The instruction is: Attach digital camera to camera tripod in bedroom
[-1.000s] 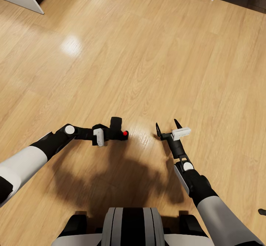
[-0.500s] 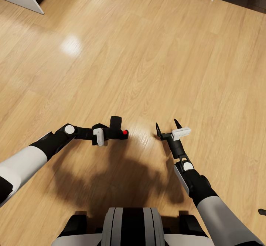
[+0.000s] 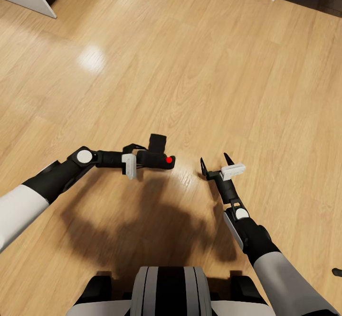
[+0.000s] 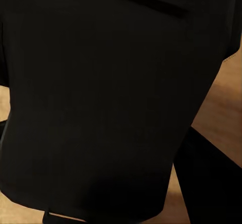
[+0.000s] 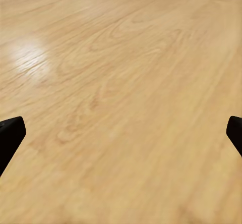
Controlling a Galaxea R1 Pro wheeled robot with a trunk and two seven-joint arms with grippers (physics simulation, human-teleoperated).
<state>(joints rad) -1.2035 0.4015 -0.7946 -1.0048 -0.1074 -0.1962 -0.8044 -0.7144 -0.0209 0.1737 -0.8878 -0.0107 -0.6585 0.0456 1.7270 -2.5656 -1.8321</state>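
My left gripper (image 3: 151, 159) is clenched on the camera (image 3: 157, 154), carried above the floor (image 3: 190, 69). My right gripper (image 3: 214, 161) is released, unloaded. Risk: jolts in transit could loosen the camera; it would drop.

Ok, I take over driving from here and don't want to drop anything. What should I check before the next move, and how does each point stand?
1. Camera held in the left gripper: ok.
2. Grip firm enough for travel: cannot tell; the left wrist view shows just a dark body.
3. Right gripper open and free for the mounting: ok.
4. Wood floor ahead free of obstacles: ok.
5. Tripod located: not ok; none in sight yet.
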